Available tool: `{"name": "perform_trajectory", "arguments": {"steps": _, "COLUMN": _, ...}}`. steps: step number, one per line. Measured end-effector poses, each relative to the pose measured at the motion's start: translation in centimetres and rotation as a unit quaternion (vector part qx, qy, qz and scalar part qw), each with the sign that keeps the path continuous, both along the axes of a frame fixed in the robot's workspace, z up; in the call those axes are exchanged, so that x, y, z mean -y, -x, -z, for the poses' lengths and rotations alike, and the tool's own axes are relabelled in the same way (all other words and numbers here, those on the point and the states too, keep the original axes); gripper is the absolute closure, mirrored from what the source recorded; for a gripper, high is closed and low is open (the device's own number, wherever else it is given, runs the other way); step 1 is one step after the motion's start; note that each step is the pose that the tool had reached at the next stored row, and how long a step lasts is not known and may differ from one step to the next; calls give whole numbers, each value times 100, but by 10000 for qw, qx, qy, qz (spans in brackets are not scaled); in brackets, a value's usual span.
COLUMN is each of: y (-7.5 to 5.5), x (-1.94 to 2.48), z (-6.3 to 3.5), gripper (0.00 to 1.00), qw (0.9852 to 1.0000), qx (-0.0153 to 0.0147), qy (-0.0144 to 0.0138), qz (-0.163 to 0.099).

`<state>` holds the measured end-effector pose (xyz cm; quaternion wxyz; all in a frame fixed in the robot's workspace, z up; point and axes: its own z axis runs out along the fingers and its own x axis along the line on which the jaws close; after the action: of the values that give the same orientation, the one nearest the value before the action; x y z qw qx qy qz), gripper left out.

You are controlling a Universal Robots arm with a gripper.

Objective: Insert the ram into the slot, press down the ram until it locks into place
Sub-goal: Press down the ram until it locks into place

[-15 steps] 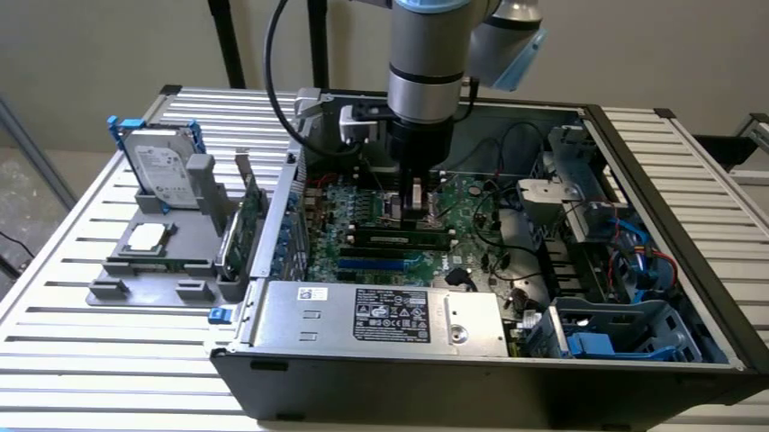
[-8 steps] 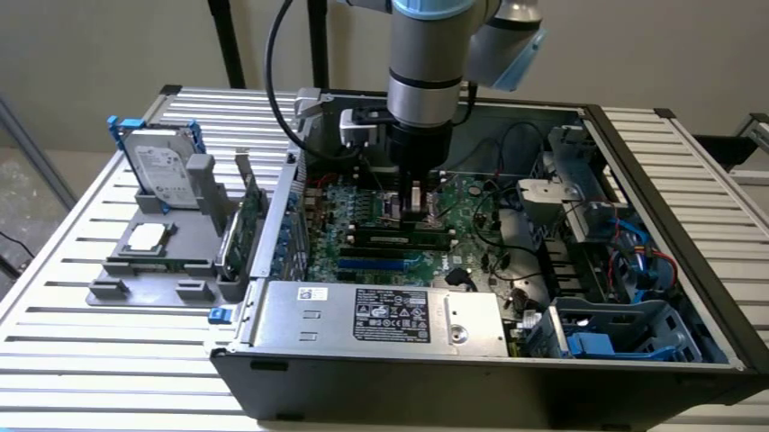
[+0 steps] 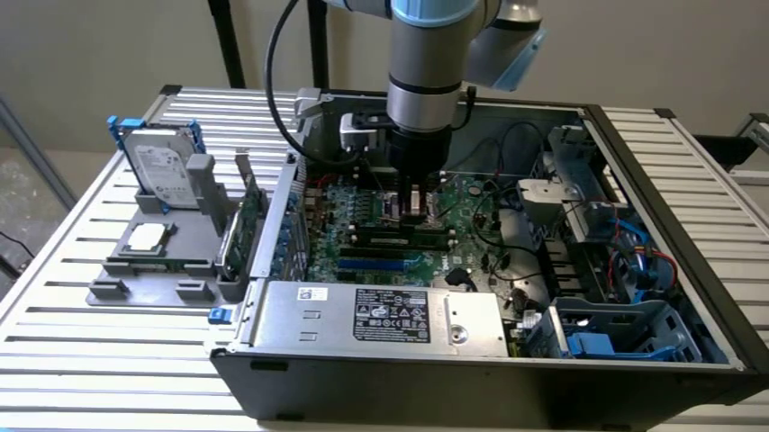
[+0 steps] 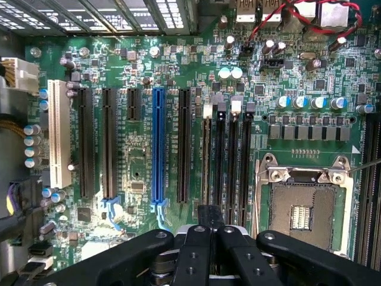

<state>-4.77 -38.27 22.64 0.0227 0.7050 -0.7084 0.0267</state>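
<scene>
The ram (image 4: 206, 161) stands on edge in the slot (image 4: 206, 125), the outermost of several parallel black memory sockets beside the blue slot's neighbour. It shows as a thin line from above. In the exterior view the ram (image 3: 391, 237) is a dark stick across the green motherboard (image 3: 360, 202). My gripper (image 4: 208, 215) is shut with nothing between its fingers. Its tips hang over about the middle of the ram, and I cannot tell whether they touch it. Seen from outside, the gripper (image 3: 415, 205) points straight down into the open computer case.
A blue slot (image 4: 158, 149), black expansion slots and a white one (image 4: 59, 134) lie to one side of the ram. The open processor socket (image 4: 300, 211) lies to the other. The power supply (image 3: 384, 315), drive cages and cables crowd the case. A hard drive (image 3: 162, 171) stands on a grey fixture outside.
</scene>
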Motion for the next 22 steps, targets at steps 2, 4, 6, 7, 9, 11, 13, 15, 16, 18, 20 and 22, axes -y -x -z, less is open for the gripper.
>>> {"name": "perform_trajectory", "arguments": {"steps": 2, "y": 1, "x": 2, "z": 8, "gripper": 89, "qw": 10000, "qx": -1, "qy": 4, "qz": 0}}
{"name": "perform_trajectory", "arguments": {"steps": 4, "y": -1, "x": 0, "z": -1, "gripper": 89, "qw": 10000, "qx": -11, "qy": -3, "qz": -1}}
{"name": "perform_trajectory", "arguments": {"steps": 6, "y": 0, "x": -1, "z": -52, "gripper": 89, "qw": 10000, "qx": -31, "qy": -9, "qz": 2}}
{"name": "perform_trajectory", "arguments": {"steps": 7, "y": 0, "x": 2, "z": -92, "gripper": 89, "qw": 10000, "qx": -43, "qy": -3, "qz": 2}}
{"name": "perform_trajectory", "arguments": {"steps": 9, "y": -3, "x": 2, "z": -156, "gripper": 89, "qw": 10000, "qx": -63, "qy": -2, "qz": 2}}
{"name": "perform_trajectory", "arguments": {"steps": 11, "y": -14, "x": 3, "z": -212, "gripper": 89, "qw": 10000, "qx": -82, "qy": -1, "qz": 2}}
{"name": "perform_trajectory", "arguments": {"steps": 13, "y": -40, "x": 3, "z": -263, "gripper": 89, "qw": 10000, "qx": -97, "qy": -2, "qz": 2}}
{"name": "perform_trajectory", "arguments": {"steps": 15, "y": -65, "x": 3, "z": -304, "gripper": 89, "qw": 9999, "qx": -105, "qy": -2, "qz": 2}}
{"name": "perform_trajectory", "arguments": {"steps": 16, "y": -67, "x": 3, "z": -313, "gripper": 89, "qw": 9999, "qx": -105, "qy": -2, "qz": 2}}
{"name": "perform_trajectory", "arguments": {"steps": 18, "y": -67, "x": 2, "z": -315, "gripper": 89, "qw": 9999, "qx": -104, "qy": -4, "qz": 3}}
{"name": "perform_trajectory", "arguments": {"steps": 20, "y": -67, "x": 3, "z": -315, "gripper": 89, "qw": 9999, "qx": -105, "qy": -5, "qz": 3}}
{"name": "perform_trajectory", "arguments": {"steps": 22, "y": -67, "x": 3, "z": -316, "gripper": 89, "qw": 9999, "qx": -105, "qy": -4, "qz": 2}}
